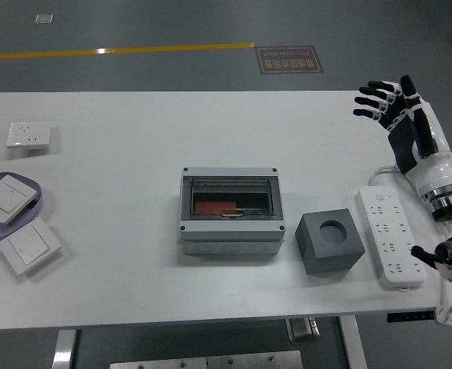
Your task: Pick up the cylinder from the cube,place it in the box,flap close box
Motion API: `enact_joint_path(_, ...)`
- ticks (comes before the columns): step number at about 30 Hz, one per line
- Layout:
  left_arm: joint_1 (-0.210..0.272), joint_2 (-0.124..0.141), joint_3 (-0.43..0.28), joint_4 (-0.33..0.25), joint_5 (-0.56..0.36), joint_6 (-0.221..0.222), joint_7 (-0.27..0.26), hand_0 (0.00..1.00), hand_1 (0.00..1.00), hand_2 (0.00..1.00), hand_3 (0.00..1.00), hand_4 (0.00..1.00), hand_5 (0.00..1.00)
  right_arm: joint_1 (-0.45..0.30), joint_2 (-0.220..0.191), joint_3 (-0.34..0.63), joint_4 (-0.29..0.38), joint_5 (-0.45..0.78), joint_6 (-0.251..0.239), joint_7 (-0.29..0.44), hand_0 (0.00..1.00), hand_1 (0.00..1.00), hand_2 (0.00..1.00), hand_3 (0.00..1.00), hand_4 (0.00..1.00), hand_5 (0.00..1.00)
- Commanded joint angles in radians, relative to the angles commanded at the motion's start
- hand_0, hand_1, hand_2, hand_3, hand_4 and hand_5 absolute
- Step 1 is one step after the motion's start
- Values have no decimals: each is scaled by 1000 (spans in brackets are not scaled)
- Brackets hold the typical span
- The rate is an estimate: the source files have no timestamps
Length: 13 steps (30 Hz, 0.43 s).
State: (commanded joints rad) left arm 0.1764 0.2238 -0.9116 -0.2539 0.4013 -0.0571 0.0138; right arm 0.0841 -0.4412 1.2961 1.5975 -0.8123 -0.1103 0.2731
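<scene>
One hand point(389, 111) up over the worktop's point(134, 138) far right corner, fingers spread, holding nothing. Grey cube point(330, 242) (hole on top empty) just right of the shut box point(229, 214), something orange showing through the lid.

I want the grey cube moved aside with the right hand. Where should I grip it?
Come from above and pinch the grey cube across its far and near faces: both look flat and unobstructed. Its other two sides sit close to the box and the power strip. The right hand is open, holding nothing.
</scene>
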Motion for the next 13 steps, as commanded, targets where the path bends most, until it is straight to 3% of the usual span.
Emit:
enact_joint_path(1,0,0,0,0,0,0,0,616,655,621,642,711,159,0,0,0,0,-2,0,-1,751,742,780,913,763,297)
enact_joint_path(2,0,0,0,0,0,0,0,616,654,622,641,710,159,0,0,1,0,-3,0,-1,819,797,831,960,691,150)
enact_joint_path(7,-1,-1,-1,0,1,0,0,616,654,622,641,710,159,-1,-1,3,2,-12,-5,-4,819,797,831,960,691,150)
enact_joint_path(8,-1,-1,-1,0,1,0,0,615,654,622,642,711,159,-1,-1,3,3,-15,-8,-4,879,851,907,998,692,98)
enact_joint_path(13,0,-2,0,0,1,0,0,615,654,622,642,711,159,-2,0,5,7,-28,-27,-8,879,851,907,998,692,98)
